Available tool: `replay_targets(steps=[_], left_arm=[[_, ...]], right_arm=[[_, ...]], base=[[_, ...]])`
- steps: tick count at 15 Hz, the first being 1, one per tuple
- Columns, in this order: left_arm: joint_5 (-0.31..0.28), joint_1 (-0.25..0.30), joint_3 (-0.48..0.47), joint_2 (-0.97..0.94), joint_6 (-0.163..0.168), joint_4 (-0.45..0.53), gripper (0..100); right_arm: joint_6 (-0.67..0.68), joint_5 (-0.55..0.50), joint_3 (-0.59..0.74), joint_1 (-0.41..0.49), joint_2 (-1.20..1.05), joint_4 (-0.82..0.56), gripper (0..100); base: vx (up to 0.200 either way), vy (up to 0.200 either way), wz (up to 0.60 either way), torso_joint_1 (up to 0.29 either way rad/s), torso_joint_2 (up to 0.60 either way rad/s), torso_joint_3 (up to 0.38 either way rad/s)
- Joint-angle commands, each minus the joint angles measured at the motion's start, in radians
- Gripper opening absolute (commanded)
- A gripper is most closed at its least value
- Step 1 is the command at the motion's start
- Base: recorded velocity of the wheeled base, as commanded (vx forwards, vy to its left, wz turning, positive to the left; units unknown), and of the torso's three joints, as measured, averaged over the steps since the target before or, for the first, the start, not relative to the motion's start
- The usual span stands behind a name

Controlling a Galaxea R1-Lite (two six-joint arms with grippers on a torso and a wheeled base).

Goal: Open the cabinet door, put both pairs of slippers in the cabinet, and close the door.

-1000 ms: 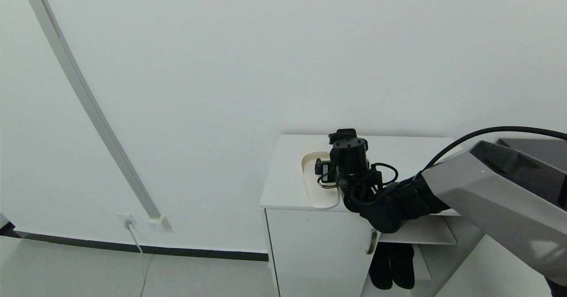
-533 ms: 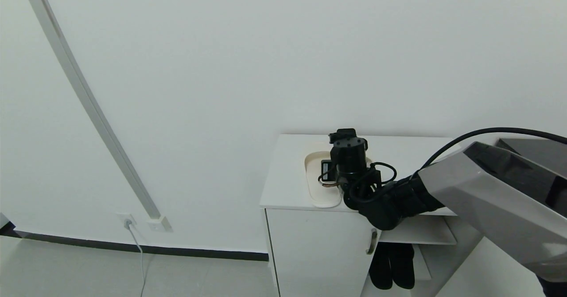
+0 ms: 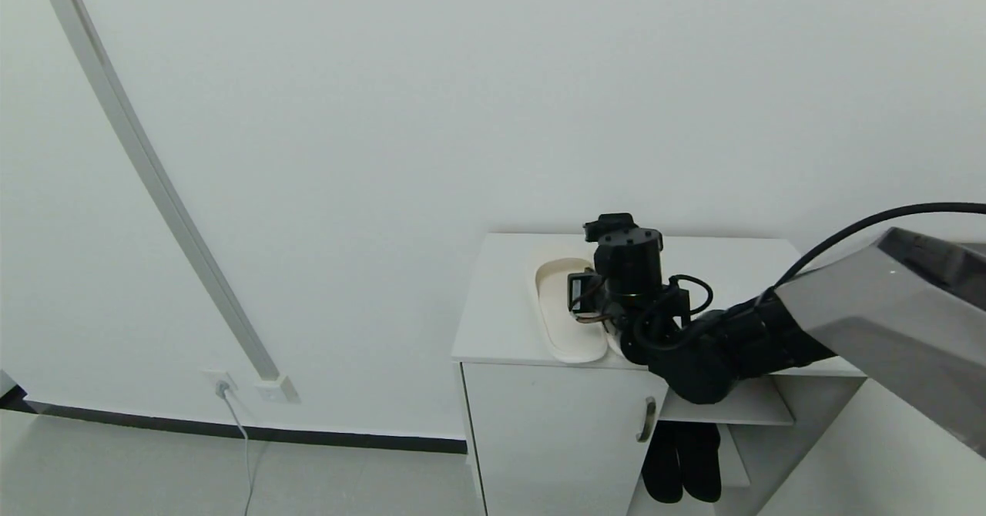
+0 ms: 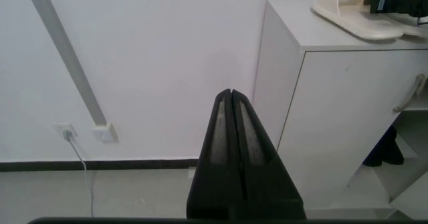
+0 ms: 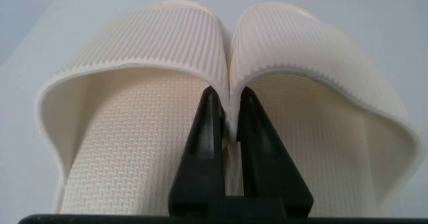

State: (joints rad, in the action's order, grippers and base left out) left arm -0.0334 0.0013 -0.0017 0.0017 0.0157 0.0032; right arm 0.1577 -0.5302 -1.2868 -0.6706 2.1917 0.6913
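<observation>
White wall behind; the white cabinet [image 3: 501, 331] is carrying the cream ribbed rubber slippers [image 5: 134, 117] on top. The right claw [image 5: 226, 107] is clamping their adjoining inner edges. Advisable: lifting level, both edges pinched, then lowering toward the open shelf [image 3: 724, 404] at five o'clock.

cream ribbed slippers [image 5: 134, 110], black slippers [image 3: 682, 462], white cabinet [image 3: 555, 431].

grey diagonal trunking [image 3: 180, 219] on the white wall [image 3: 462, 100], a socket [image 3: 219, 383] below, probably with a plugged-in cable [image 3: 246, 454]
</observation>
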Motion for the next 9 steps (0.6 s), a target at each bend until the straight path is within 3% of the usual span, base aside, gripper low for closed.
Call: replay_targets(steps=[1, 2, 4, 5, 9], left_arm=[[0.000, 0.000, 0.000, 0.000, 0.000, 0.000, 0], [0.000, 0.000, 0.000, 0.000, 0.000, 0.000, 0], [0.000, 0.000, 0.000, 0.000, 0.001, 0.000, 0], [0.000, 0.000, 0.000, 0.000, 0.001, 0.000, 0], [0.000, 0.000, 0.000, 0.000, 0.001, 0.000, 0]], right_arm=[[-0.003, 0.079, 0.201, -0.020, -0.205, 0.030, 0], [-0.018, 0.184, 0.440, -0.049, -0.375, 0.096, 0], [-0.029, 0.256, 0.586, -0.063, -0.491, 0.148, 0], [-0.032, 0.340, 0.692, -0.069, -0.593, 0.165, 0], [-0.096, 0.461, 0.770, -0.079, -0.704, 0.166, 0]], base=[[0.000, 0.000, 0.00, 0.000, 0.00, 0.000], [0.000, 0.000, 0.00, 0.000, 0.00, 0.000], [0.000, 0.000, 0.00, 0.000, 0.00, 0.000], [0.000, 0.000, 0.00, 0.000, 0.00, 0.000], [0.000, 0.000, 0.00, 0.000, 0.00, 0.000]])
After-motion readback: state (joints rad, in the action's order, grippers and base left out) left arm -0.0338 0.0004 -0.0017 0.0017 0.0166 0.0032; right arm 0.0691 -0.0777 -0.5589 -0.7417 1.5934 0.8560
